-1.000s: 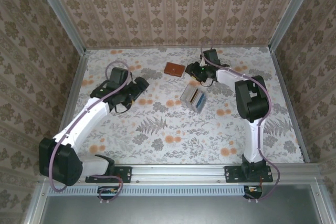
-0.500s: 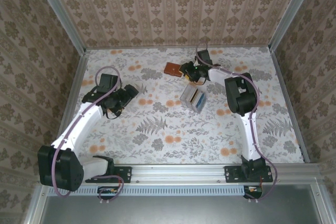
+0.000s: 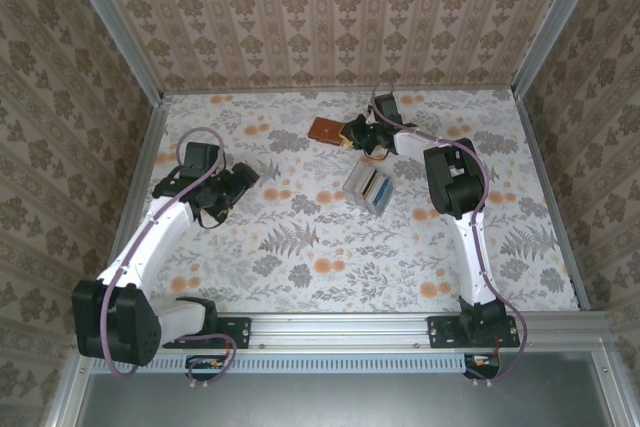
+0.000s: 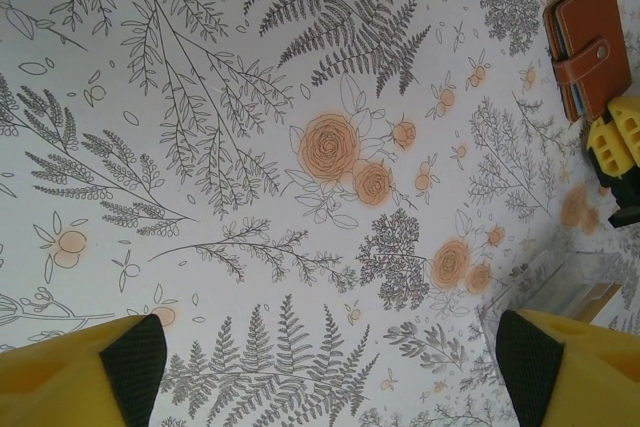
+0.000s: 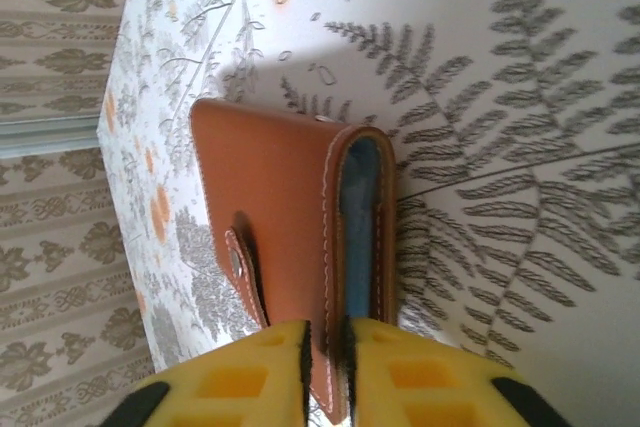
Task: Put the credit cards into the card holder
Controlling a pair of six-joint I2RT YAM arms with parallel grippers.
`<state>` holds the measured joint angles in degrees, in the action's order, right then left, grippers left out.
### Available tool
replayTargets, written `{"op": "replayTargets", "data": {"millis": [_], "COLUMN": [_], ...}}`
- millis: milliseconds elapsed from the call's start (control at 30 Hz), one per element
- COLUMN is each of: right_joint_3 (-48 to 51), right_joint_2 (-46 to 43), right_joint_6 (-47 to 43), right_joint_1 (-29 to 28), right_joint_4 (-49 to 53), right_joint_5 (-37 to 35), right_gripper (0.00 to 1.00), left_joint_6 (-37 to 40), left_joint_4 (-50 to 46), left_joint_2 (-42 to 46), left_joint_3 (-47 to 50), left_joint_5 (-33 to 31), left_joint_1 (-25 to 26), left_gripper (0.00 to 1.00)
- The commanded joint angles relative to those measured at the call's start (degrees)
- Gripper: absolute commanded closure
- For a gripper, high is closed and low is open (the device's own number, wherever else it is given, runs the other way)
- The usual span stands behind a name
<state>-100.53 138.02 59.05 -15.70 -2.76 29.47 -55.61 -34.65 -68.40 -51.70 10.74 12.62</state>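
Note:
The card holder (image 3: 325, 129) is a closed reddish-brown wallet with a snap tab, lying flat at the back of the table. My right gripper (image 3: 352, 132) is at its right edge. In the right wrist view the yellow fingers (image 5: 250, 372) of the right gripper (image 5: 328, 347) are pinched on the top cover of the card holder (image 5: 285, 207), with blue showing between the covers. The credit cards (image 3: 372, 187) stand in a clear box in front of the holder. My left gripper (image 3: 240, 179) hovers open over bare tablecloth at the left, holding nothing; in its wrist view the left gripper (image 4: 330, 367) faces bare cloth.
The clear box (image 4: 560, 292) sits at the lower right of the left wrist view, just past my left gripper's right finger. Patterned walls (image 3: 330, 17) with metal posts enclose the table on three sides. The floral cloth (image 3: 330, 247) lies flat in front.
My right gripper has moved left to the card holder and closed on its cover edge. The left arm has drawn back slightly toward the left.

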Motion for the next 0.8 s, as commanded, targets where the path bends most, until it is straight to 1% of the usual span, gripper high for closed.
{"op": "replayTargets", "data": {"millis": [0, 67, 100, 167, 300, 433, 467, 533, 600, 633, 700, 767], "right_joint_3": [0.9, 2.0, 3.0, 5.4, 9.3, 16.9, 18.4, 20.0, 22.4, 23.7, 25.6, 25.6], "right_joint_2": [0.3, -0.3, -0.9, -3.0, -8.4, -17.0, -19.1, -22.5, -26.6, -28.8, -33.5, -37.0], "right_joint_6": [1.4, 3.4, 4.6, 5.7, 4.9, 0.7, -1.1, -3.6, -7.4, -9.9, -18.8, -26.9], "right_joint_1": [-0.3, -0.1, -0.1, -0.1, -0.6, -1.3, -1.6, -1.9, -2.2, -2.5, -3.4, -4.5], "right_joint_4": [-5.8, -9.7, -12.6, -16.0, -19.4, -21.5, -20.8, -18.6, -15.8, -13.5, -5.1, 5.3], "right_joint_5": [3.2, 5.0, 6.2, 7.3, 11.1, 13.9, 14.9, 17.7, 20.6, 21.1, 21.1, 20.1], "right_gripper": [0.88, 0.96, 0.98, 0.98, 0.99, 1.0, 1.0, 1.0, 1.0, 1.0, 1.0, 1.0], "left_joint_6": [2.2, 3.7, 4.3, 5.7, 10.7, 16.8, 18.3, 20.7, 21.2, 21.5, 23.7, 27.9], "left_joint_4": [0.2, 0.3, 0.7, 2.4, 6.3, 7.5, 7.6, 9.9, 14.3, 16.2, 17.4, 15.3], "left_joint_2": [0.5, 0.5, 0.5, 0.4, -0.3, -1.8, -2.5, -4.0, -5.7, -6.2, -6.4, -5.7], "left_joint_3": [0.9, 0.7, 0.8, 1.1, 0.5, -2.7, -3.9, -5.3, -5.9, -6.3, -7.3, -8.0], "left_joint_5": [0.8, 0.4, -0.1, 0.9, 8.6, 11.6, 13.9, 21.4, 30.0, 33.1, 36.0, 35.3], "left_joint_1": [-0.9, -0.9, -0.8, -1.0, -3.2, -4.7, -5.1, -6.0, -6.2, -6.1, -5.4, -4.5], "left_gripper": [0.12, 0.12, 0.12, 0.11, 0.04, 0.03, 0.03, 0.02, 0.0, 0.0, 0.0, 0.0]}}
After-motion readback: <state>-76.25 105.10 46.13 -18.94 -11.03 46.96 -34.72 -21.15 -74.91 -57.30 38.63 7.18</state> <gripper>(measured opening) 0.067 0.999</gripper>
